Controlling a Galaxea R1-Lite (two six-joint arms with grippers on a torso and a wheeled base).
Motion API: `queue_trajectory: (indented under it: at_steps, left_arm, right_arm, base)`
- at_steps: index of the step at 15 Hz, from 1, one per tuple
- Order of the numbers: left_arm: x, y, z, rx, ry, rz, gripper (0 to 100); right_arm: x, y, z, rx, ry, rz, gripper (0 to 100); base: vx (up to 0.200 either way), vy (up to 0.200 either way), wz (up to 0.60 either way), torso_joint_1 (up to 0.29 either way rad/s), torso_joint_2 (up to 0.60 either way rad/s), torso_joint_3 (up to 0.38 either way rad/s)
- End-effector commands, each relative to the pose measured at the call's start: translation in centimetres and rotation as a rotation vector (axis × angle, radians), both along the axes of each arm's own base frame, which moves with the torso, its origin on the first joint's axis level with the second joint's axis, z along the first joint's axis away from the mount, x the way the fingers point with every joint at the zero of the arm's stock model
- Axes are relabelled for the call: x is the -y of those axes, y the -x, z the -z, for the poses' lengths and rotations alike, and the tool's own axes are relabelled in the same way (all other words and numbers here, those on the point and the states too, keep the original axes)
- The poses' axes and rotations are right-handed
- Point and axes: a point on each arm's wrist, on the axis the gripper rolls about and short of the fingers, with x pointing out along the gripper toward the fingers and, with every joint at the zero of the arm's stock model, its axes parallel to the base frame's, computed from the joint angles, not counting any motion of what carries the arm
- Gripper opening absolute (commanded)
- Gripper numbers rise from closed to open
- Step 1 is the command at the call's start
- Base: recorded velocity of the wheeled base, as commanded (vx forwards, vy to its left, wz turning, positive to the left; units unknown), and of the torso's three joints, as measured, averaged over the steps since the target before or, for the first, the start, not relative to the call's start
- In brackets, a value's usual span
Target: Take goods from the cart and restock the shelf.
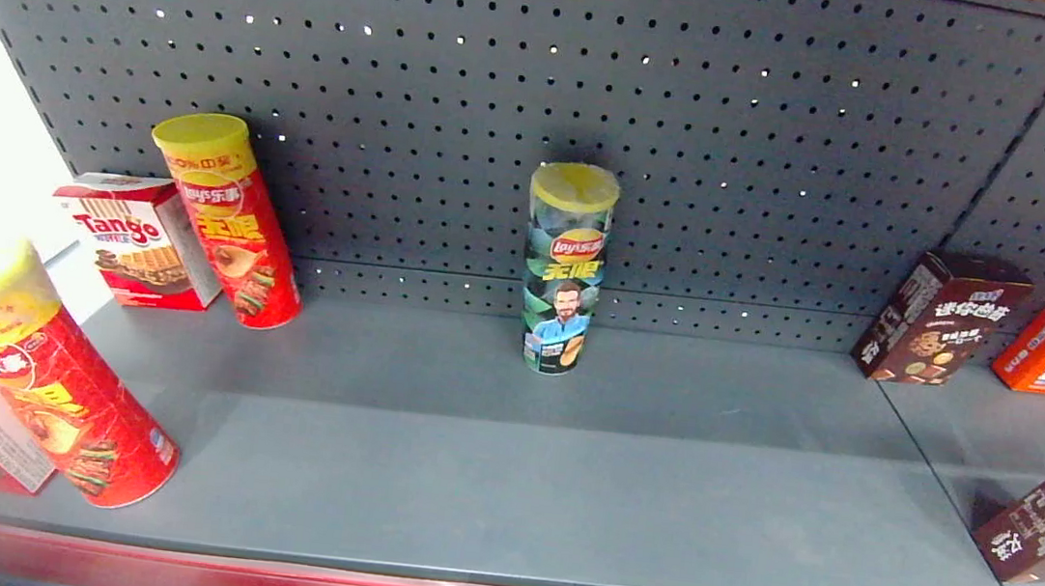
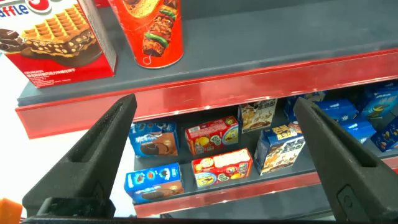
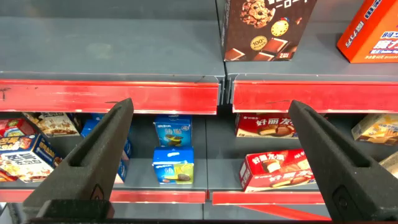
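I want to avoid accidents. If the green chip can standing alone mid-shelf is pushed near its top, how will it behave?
The green chip can stands tall on a narrow base, so it would probably tip rather than slide. Being round, it would likely roll along the flat shelf once down. Its smooth printed wall may be slippery.

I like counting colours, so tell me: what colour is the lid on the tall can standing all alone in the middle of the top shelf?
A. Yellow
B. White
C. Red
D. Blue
A: the chip can standing upright by itself at the back of the shelf is topped by a yellow lid.
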Motion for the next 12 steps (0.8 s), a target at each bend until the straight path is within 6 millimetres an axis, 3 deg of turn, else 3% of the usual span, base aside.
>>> queue_trajectory:
  at_steps: [1, 5, 12]
  left_arm:
    - [0.0, -0.01, 0.0, -0.002, 0.0, 0.0, 100]
    - [0.0, -0.01, 0.0, -0.002, 0.0, 0.0, 100]
    - [0.0, -0.01, 0.0, -0.002, 0.0, 0.0, 100]
  right_arm:
    - [0.0, -0.01, 0.0, -0.002, 0.001, -0.001, 100]
    - [0.0, 0.0, 0.0, 0.0, 0.001, -0.001, 100]
    - [0.0, 0.0, 0.0, 0.0, 0.012, 0.0, 100]
  base:
    - [0.0, 0.0, 0.0, 0.0, 0.0, 0.0]
    - [0.0, 0.0, 0.0, 0.0, 0.0, 0.0]
    - [0.0, 0.0, 0.6, 0.005, 0.0, 0.001]
